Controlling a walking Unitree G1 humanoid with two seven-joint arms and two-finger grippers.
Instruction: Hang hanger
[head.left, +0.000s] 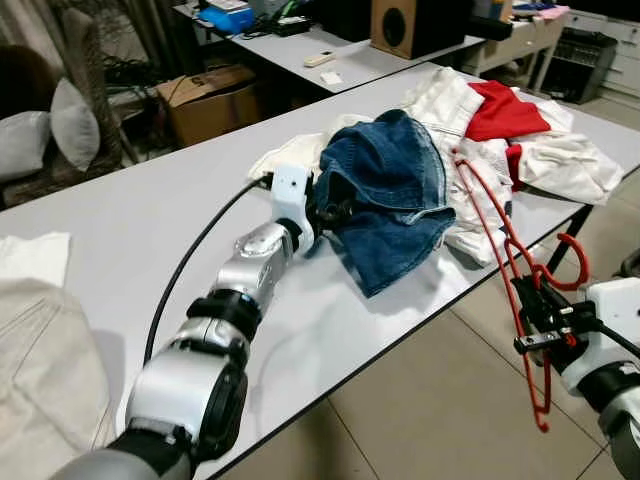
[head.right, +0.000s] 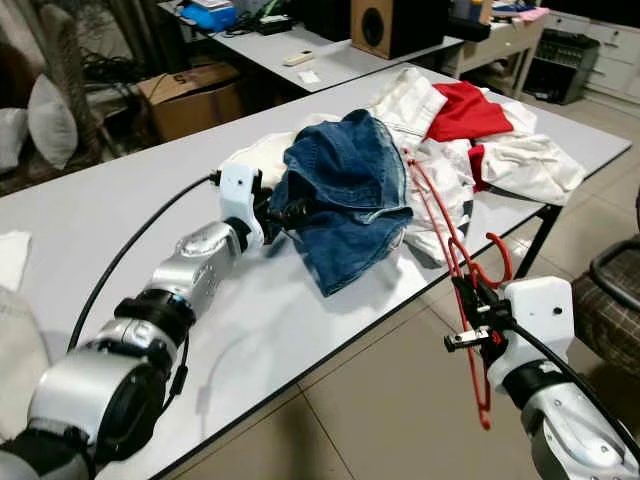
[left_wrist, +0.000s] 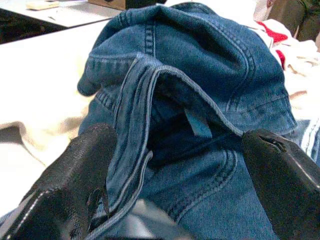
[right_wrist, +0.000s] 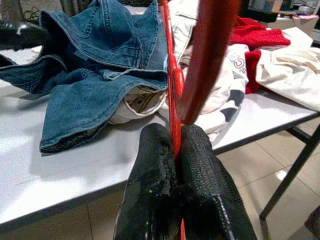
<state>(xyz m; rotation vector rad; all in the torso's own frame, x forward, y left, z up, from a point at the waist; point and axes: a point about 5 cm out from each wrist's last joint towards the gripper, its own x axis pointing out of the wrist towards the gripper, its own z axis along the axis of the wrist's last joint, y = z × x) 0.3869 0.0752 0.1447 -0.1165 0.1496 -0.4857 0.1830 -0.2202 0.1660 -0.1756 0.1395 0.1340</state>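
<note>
The right hand (right_wrist: 176, 150) is off the bench's (head.left: 120, 230) near edge, its 2 black fingers (right_wrist: 150, 165) pinched tight on the red hanger (head.left: 510, 290), which slants up over the white clothes (head.left: 570, 160); the left hand (left_wrist: 175, 170) is spread wide around the blue jeans (head.left: 390, 190), seemingly not yet gripping them.

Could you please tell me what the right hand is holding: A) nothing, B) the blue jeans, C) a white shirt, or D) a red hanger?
D: the right hand has its black fingers pinched shut on the thin red hanger, beside the table edge.
</note>
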